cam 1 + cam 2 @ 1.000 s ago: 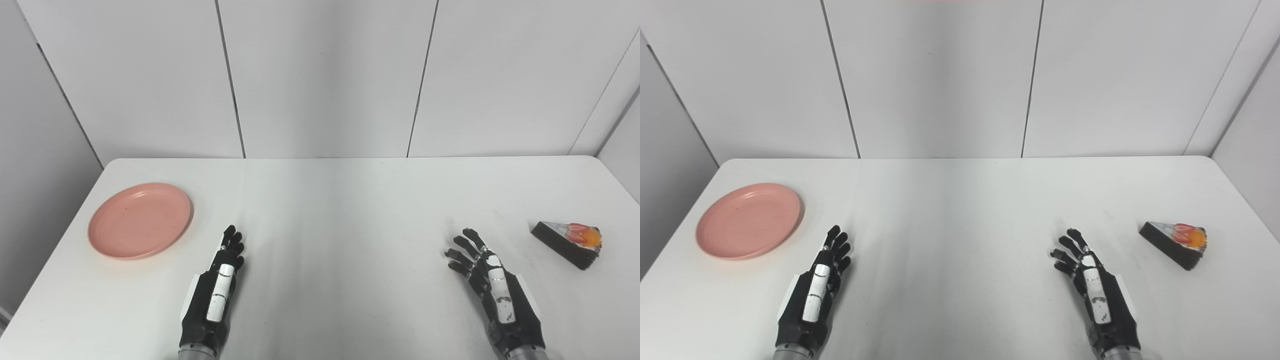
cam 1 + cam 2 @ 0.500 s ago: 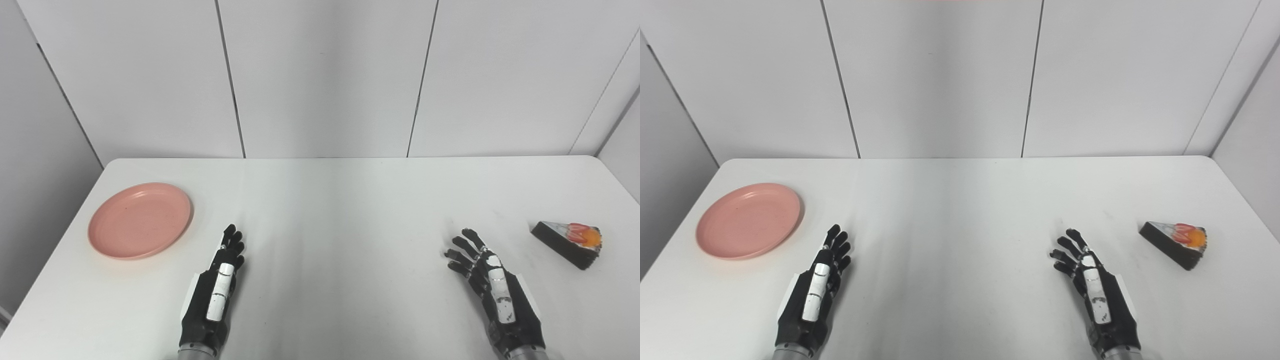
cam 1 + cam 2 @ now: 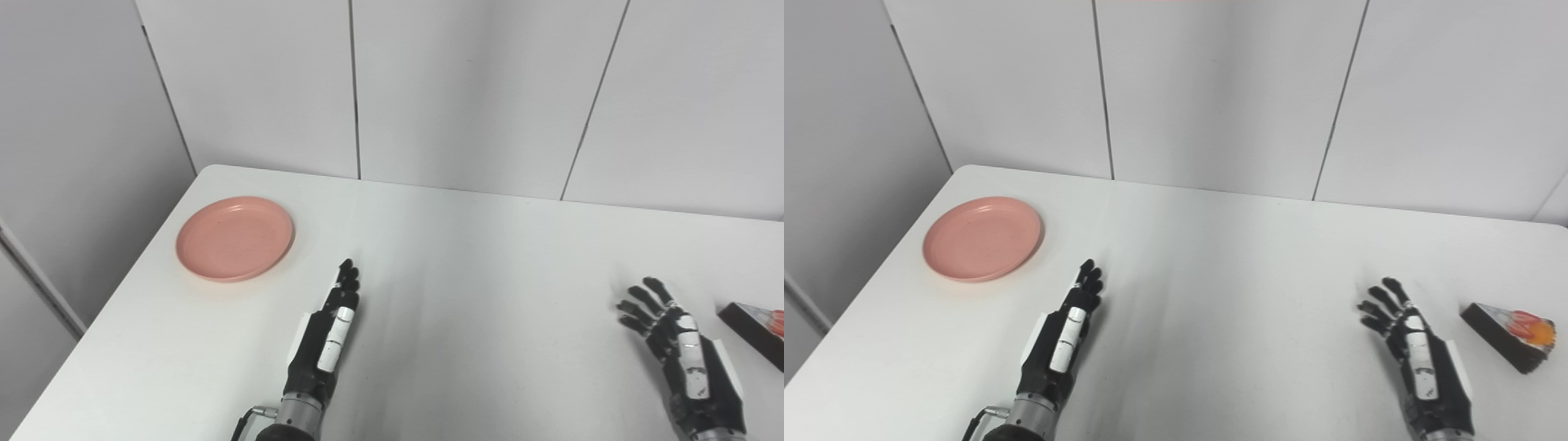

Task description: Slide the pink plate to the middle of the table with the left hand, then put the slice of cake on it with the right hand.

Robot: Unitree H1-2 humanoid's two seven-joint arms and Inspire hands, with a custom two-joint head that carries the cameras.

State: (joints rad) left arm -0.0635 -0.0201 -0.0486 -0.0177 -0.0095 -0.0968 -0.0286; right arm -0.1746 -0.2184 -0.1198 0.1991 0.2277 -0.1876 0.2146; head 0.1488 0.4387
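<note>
**Plate at ten o'clock of the left hand**

The plate (image 3: 234,237) is seen near the table's (image 3: 465,257) left edge, untouched. It lies nearest the left hand (image 3: 327,327), whose fingers are straight, together and empty. The cake (image 3: 1513,336) is found at two o'clock of the right hand (image 3: 1421,361), which is spread and holds nothing

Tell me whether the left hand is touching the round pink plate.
Apart: right eye view shows bare white table between the left hand and the round pink plate.

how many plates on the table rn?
1. The pink plate sits near the table's far left corner, beyond the left hand and untouched by it. Nothing stands on the table that could hide another.
</note>
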